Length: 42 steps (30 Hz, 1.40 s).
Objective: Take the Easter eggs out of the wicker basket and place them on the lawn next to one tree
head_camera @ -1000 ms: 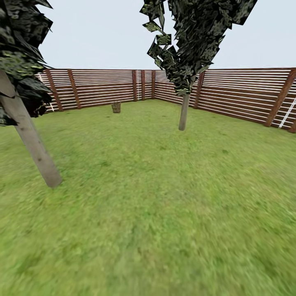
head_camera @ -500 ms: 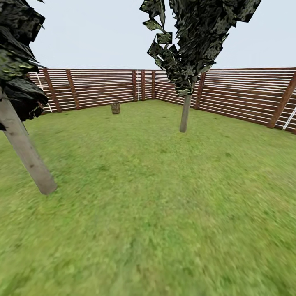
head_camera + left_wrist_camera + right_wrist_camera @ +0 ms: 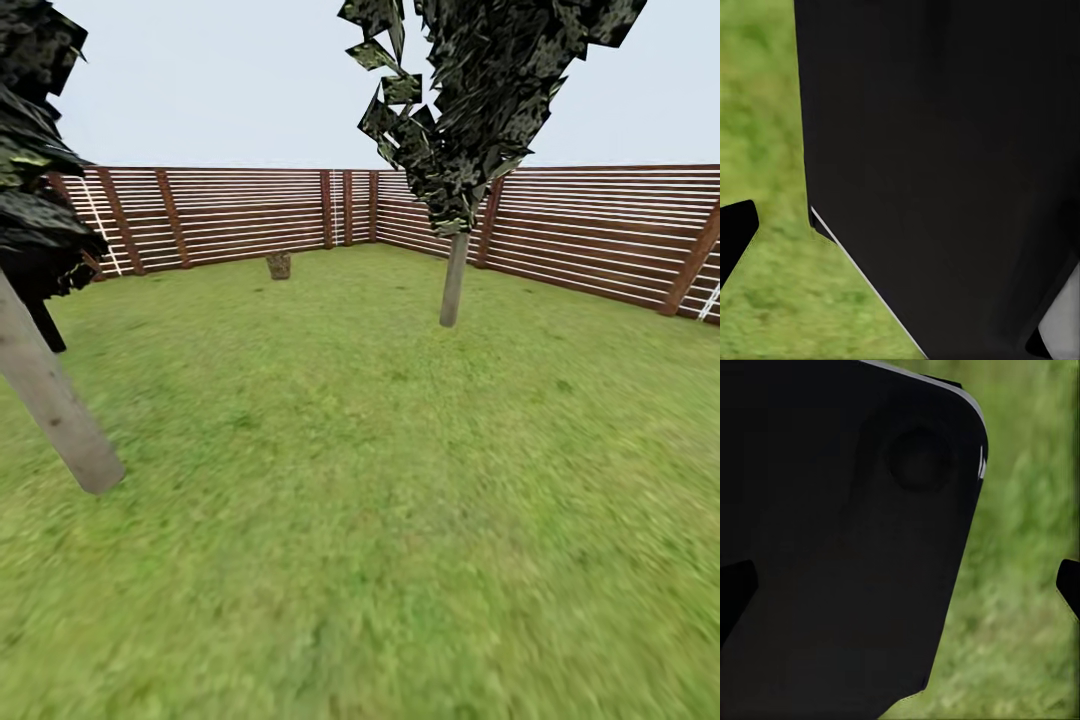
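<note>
— Wicker, brown and small: the wicker basket (image 3: 279,265) stands far off on the lawn (image 3: 380,480), close to the slat fence (image 3: 240,215) near the garden's back corner; how much of the job would you call done?

— None of it, by my judgement; the basket is well apart from the robot, too small to show whether the Easter eggs lie inside, and no egg shows on the grass by any tree; I would say the robot is on the approach, with all three eggs left to lift out and set down.

— Which tree would serve?

— Three offer themselves; the nearer tree (image 3: 50,400) leans in at the head view's left with its pale trunk planted in the grass, a dark trunk shows behind it, and the farther tree (image 3: 453,280) stands right of the basket, between it and the right-hand run of fence; the farther one looks closer to the basket, so it may mean shorter carries, though that is only a guess.

— And the jaws?

— I cannot tell for either arm; the left wrist view is mostly taken up by a black body panel (image 3: 945,165) with grass beside it and a dark tip (image 3: 735,232) at the edge; the right wrist view is much the same, a black housing (image 3: 847,532) over blurred grass with dark tips at both edges; how wide the jaws stand is not shown, and nothing is seen held or touched.
</note>
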Motion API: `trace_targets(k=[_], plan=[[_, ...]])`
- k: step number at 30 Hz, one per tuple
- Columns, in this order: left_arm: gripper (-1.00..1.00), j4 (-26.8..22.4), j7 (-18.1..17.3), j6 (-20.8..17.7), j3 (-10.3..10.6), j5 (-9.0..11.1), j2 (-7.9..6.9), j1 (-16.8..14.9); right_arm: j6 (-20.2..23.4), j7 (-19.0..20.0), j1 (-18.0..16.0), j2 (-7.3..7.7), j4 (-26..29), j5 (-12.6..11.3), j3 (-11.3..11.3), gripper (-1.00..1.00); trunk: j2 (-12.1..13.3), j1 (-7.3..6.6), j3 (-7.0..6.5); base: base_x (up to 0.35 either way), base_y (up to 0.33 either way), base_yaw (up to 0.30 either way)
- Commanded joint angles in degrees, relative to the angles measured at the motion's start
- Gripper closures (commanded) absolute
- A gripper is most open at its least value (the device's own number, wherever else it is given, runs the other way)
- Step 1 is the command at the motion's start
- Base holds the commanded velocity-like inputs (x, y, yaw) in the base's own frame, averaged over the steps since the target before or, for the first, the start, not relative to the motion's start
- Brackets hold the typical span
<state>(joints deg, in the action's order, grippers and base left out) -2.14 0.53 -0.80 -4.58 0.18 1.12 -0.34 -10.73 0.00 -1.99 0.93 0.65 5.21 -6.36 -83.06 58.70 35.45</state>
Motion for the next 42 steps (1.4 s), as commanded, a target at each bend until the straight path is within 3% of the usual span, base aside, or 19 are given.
trace_targets(k=[1,42], plan=[[-1.00,0.0,0.0,-0.1,-0.4,0.0,0.01,0.0,-0.2,0.0,0.0,0.03,0.0,0.4,-0.1,-1.00,0.0,0.03,0.05,0.332,0.000,0.000],[-1.00,-0.1,0.1,-0.1,-0.4,0.2,0.02,0.0,0.2,0.1,0.0,-0.14,-0.3,0.4,-0.1,-1.00,0.0,0.03,0.05,0.332,0.000,0.000]])
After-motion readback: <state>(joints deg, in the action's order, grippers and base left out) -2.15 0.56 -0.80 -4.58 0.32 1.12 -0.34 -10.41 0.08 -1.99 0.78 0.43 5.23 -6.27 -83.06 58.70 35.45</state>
